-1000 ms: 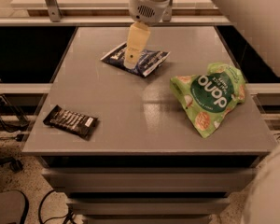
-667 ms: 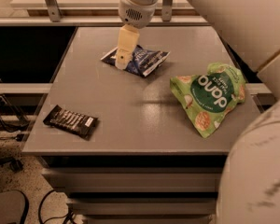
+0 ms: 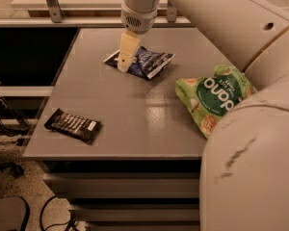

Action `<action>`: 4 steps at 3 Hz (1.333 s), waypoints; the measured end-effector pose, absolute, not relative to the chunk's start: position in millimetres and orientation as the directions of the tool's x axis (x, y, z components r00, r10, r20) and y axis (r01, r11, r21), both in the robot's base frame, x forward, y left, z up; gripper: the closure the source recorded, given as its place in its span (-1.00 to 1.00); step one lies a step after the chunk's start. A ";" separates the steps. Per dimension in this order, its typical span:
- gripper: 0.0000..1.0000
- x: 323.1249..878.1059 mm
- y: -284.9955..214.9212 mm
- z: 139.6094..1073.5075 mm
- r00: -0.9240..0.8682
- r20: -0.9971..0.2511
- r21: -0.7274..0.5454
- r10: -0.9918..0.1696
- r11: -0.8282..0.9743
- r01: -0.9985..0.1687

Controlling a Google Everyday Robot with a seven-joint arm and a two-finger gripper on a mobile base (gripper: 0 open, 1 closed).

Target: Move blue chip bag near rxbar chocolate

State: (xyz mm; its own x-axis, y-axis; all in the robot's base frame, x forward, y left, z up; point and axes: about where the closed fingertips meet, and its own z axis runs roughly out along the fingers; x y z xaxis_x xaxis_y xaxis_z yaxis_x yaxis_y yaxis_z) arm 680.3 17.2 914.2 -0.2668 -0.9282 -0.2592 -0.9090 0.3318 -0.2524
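The arm sweeps in from the right foreground, arches across the top and turns its wrist down at a slant; the gripper [image 3: 124,66] points down onto the left end of the blue chip bag [image 3: 149,61] at the table's [image 3: 135,124] far side — whether it is clamped on the bag I cannot tell; the rxbar chocolate [image 3: 73,125] lies well apart at the near-left corner; a green bag [image 3: 214,97] sits to the right.

Light-green snack bag [image 3: 214,97] at right of grey table [image 3: 135,124]
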 end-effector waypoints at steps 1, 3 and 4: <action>-1.00 694.4 12.5 902.2 -0.293 -0.246 -0.245 -0.924 0.352 -0.903; -0.67 710.3 14.3 873.2 -0.302 -0.219 -0.216 -0.928 0.348 -0.912; -0.06 711.3 15.1 858.5 -0.300 -0.207 -0.204 -0.931 0.341 -0.917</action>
